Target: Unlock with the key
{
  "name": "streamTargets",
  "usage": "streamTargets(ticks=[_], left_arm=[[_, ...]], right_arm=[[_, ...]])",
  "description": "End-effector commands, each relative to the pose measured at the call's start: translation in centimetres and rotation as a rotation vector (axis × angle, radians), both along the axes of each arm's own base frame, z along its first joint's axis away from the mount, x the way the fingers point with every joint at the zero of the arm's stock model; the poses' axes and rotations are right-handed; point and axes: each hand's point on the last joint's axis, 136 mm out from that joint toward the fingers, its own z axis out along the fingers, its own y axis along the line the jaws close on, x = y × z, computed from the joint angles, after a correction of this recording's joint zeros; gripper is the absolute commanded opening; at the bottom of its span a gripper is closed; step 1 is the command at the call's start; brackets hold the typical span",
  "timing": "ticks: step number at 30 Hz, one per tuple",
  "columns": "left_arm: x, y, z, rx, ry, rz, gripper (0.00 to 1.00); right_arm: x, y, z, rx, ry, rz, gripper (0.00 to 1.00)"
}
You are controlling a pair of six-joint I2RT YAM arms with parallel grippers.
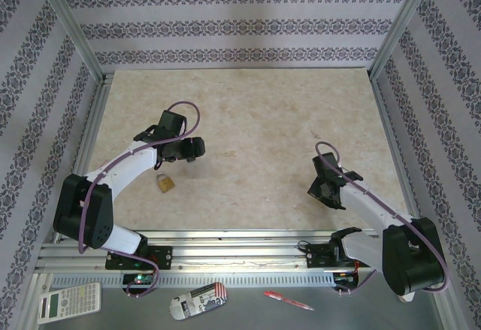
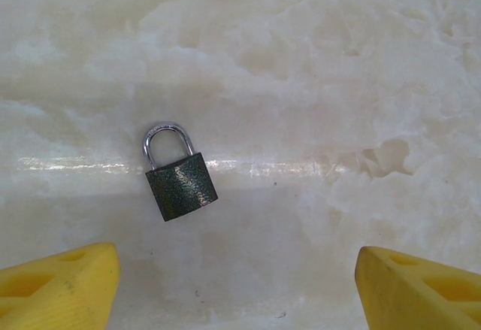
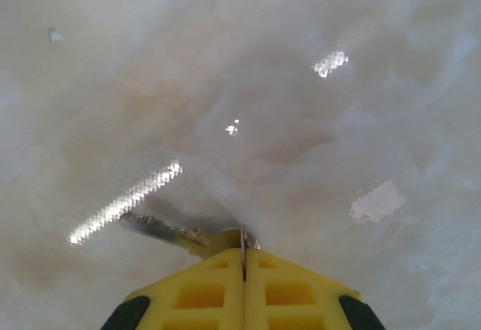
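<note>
Right gripper point(image 3: 243, 258) clamped on key point(image 3: 169, 231), pale marbled tabletop point(image 1: 263, 119), patterned wallpaper walls point(image 1: 225, 22)

No lettering, brand or number can be read anywhere in these views. The calculator point(image 1: 69, 301) on the front ledge shows keys and a display too small to make out, and the patterned pouch point(image 1: 198, 301) lying near it carries a striped print that yields no legible words. The padlock point(image 2: 180, 186), seen close from the left wrist, has a mottled face with no stamp that can be read.
</note>
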Motion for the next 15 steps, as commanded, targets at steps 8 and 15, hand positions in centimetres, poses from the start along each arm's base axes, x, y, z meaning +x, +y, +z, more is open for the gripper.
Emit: streamTargets(ticks=[8,15], left_arm=[[-0.5,-7.5,4.6,-0.358,-0.094,-0.095,0.79],[-1.7,-16.4,11.2,-0.774,-0.147,-0.190,0.79]], right_arm=[[1.7,1.8,4.6,0.022,-0.185,0.104,0.00],[3.3,6.3,12.1,0.123,-0.399,0.282,0.00]])
